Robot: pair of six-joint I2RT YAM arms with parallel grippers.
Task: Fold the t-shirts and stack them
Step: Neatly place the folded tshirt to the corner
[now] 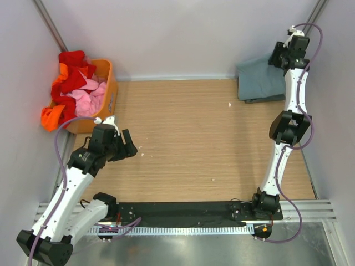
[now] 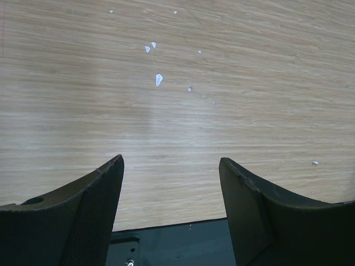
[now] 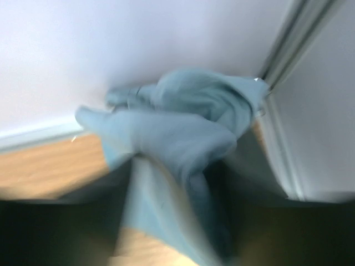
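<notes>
A folded blue-teal t-shirt (image 1: 259, 79) lies at the back right corner of the table against the wall. A darker grey-green edge (image 1: 265, 100) shows under its near side. My right gripper (image 1: 284, 55) is over the shirt's right edge. In the blurred right wrist view, blue-teal cloth (image 3: 183, 138) runs up between the dark fingers (image 3: 55, 227), and the right gripper (image 3: 177, 221) is opening. My left gripper (image 1: 128, 145) is open and empty, well above bare wood at the left, and the left wrist view shows it (image 2: 171, 160) with its jaws wide apart.
An orange plastic basket (image 1: 110, 88) full of red, pink and orange clothes stands at the back left. White walls close the back and both sides. Small white specks (image 2: 158, 79) lie on the wooden table (image 1: 188, 138). A black base plate (image 1: 183, 210) runs along the near edge.
</notes>
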